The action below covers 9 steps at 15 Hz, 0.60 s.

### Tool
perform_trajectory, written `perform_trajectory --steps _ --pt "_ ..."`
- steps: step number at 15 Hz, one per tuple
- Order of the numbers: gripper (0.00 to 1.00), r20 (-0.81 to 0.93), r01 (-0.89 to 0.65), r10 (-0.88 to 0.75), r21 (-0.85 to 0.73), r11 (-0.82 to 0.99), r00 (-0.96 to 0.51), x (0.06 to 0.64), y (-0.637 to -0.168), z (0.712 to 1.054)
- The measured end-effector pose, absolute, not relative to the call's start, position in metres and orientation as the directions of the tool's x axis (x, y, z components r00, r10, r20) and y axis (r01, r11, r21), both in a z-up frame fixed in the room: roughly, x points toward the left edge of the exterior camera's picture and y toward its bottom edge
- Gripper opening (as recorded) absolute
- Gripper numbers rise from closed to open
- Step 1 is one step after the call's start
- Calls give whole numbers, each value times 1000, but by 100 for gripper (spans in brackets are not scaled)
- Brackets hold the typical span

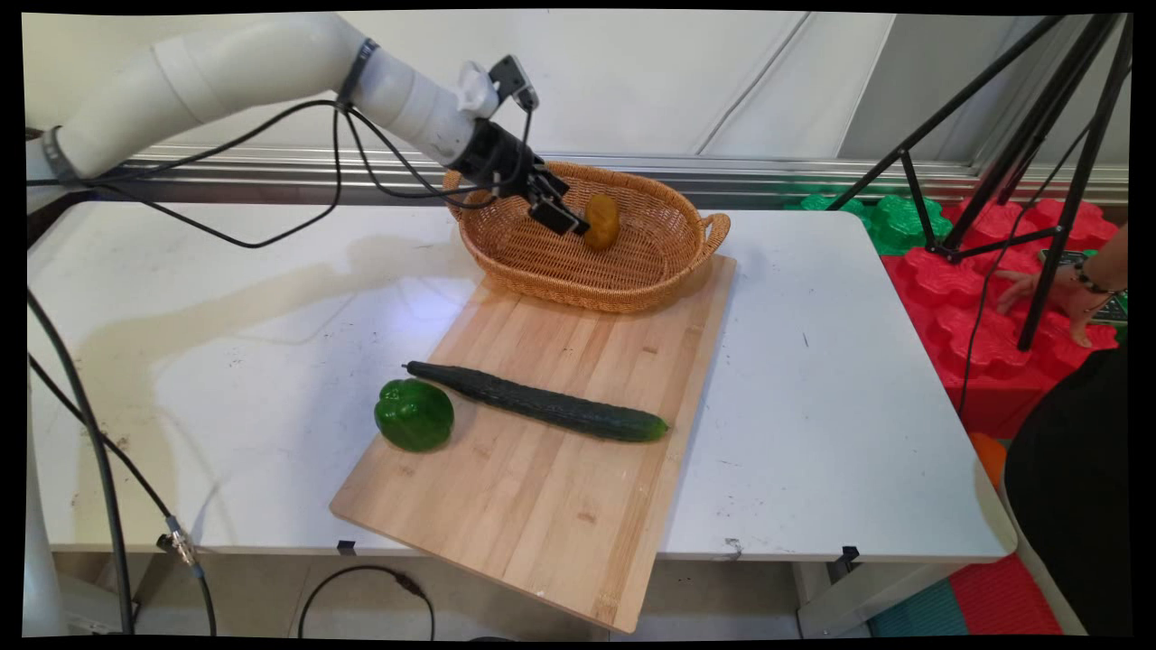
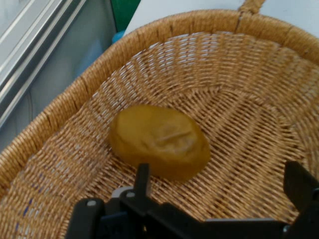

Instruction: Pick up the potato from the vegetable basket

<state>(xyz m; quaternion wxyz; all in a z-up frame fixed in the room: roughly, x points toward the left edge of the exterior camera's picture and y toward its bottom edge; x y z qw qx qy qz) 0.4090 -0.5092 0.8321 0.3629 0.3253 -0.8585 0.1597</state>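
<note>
A yellow-brown potato (image 1: 601, 221) (image 2: 159, 141) lies inside the oval wicker basket (image 1: 664, 271) (image 2: 60, 107) at the far end of the wooden cutting board (image 1: 560, 469). My gripper (image 1: 567, 215) (image 2: 222, 186) hangs over the basket just left of the potato, open, its fingers (image 2: 142, 181) spread wide with nothing between them. The potato rests on the basket floor, free of the fingers. On the board's near half lie a long dark cucumber (image 1: 542, 404) and a green bell pepper (image 1: 414, 414), the pepper at the board's left edge.
A black tripod (image 1: 1039, 181) stands right of the table over red and green foam blocks (image 1: 975, 298). A person's hand (image 1: 1057, 293) rests on the red blocks at the right edge. Black cables (image 1: 271, 226) hang from the arm over the table's left side.
</note>
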Motion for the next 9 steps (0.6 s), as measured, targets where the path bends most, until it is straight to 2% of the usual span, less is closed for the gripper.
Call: perform_trajectory --steps 9 --pt "100 712 -740 -525 11 672 -466 386 -537 800"
